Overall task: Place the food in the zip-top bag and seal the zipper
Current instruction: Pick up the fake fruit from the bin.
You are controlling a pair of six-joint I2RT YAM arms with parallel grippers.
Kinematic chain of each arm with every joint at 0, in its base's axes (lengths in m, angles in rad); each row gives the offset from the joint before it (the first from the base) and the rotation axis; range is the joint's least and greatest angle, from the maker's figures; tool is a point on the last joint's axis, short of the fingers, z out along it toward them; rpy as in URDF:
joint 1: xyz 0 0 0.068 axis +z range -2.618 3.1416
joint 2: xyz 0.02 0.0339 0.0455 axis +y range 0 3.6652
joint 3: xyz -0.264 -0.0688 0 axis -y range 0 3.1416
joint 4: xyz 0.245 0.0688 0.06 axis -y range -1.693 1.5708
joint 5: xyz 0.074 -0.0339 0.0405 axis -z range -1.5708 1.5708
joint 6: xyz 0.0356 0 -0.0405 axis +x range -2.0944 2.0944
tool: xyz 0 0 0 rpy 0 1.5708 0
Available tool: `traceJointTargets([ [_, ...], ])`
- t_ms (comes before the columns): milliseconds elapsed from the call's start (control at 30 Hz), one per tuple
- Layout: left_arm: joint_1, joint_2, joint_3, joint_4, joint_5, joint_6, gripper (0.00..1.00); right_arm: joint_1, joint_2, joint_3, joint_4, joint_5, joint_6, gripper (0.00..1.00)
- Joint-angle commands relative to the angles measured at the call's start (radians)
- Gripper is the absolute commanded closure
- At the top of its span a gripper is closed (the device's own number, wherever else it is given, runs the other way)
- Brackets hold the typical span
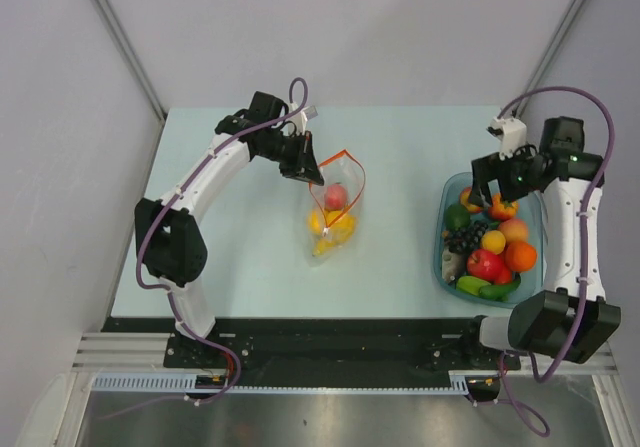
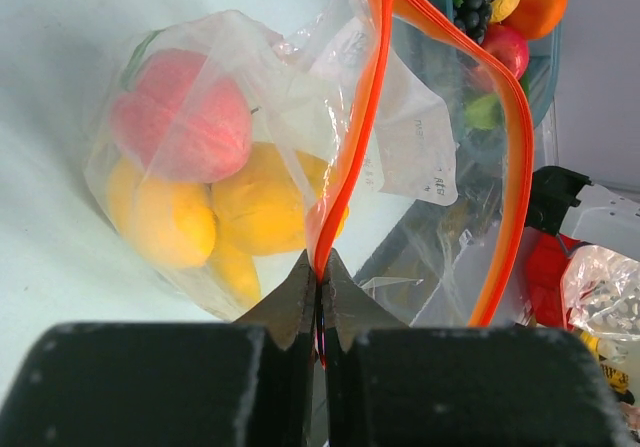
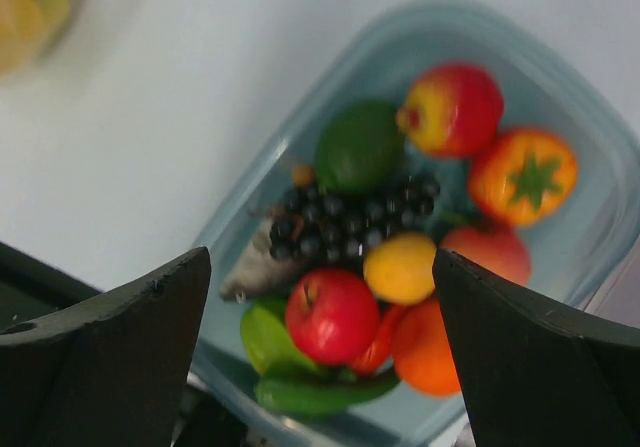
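table [image 1: 240, 267] — pale blue | zip-top bag [image 1: 351, 200] mid-table (food [image 1: 338, 225] inside) | teal tub [image 1: 440, 252] right side, well apart

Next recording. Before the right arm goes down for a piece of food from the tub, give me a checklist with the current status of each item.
1. Left gripper clamped on the red-orange zipper strip of the clear crinkly plastic bag: ok.
2. Bag mouth open: ok, the strip's two sides stand apart.
3. Right gripper open: ok, fingers wide.
4. Right gripper over the teal translucent plastic tub of toy fruit: ok.
5. Room left in the bag beside the pink peach and yellow pieces: cannot tell.
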Motion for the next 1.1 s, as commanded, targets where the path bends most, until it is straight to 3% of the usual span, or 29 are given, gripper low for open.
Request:
traceJointTargets([
  [0, 0.005, 0.002, 0.034, -0.002, 0.019, 0.011, 0.95, -0.11, 0.019, -0.038, -0.201, -0.012, -0.124, 0.04],
  [133, 0.003, 0.014, 0.042, -0.009, 0.031, 0.019, 0.95, -0.116, 0.063, -0.099, -0.215, -0.012, -0.195, 0.06],
  [233, 0.003, 0.016, 0.039, -0.009, 0.027, 0.031, 0.95, -0.116, 0.126, -0.122, -0.125, 0.017, -0.177, 0.08],
  [500, 0.003, 0.0, 0.034, 0.006, 0.013, 0.042, 0.95, -0.078, 0.231, -0.124, 0.102, 0.075, 0.139, 0.2],
  [767, 0.005, 0.005, 0.022, -0.006, 0.017, 0.059, 0.95, -0.042, 0.3, -0.138, 0.369, 0.212, 0.323, 0.13],
  [1067, 0.012, 0.016, 0.019, -0.011, 0.002, 0.071, 0.95, -0.019, 0.425, -0.148, 0.504, 0.324, 0.321, 0.06],
])
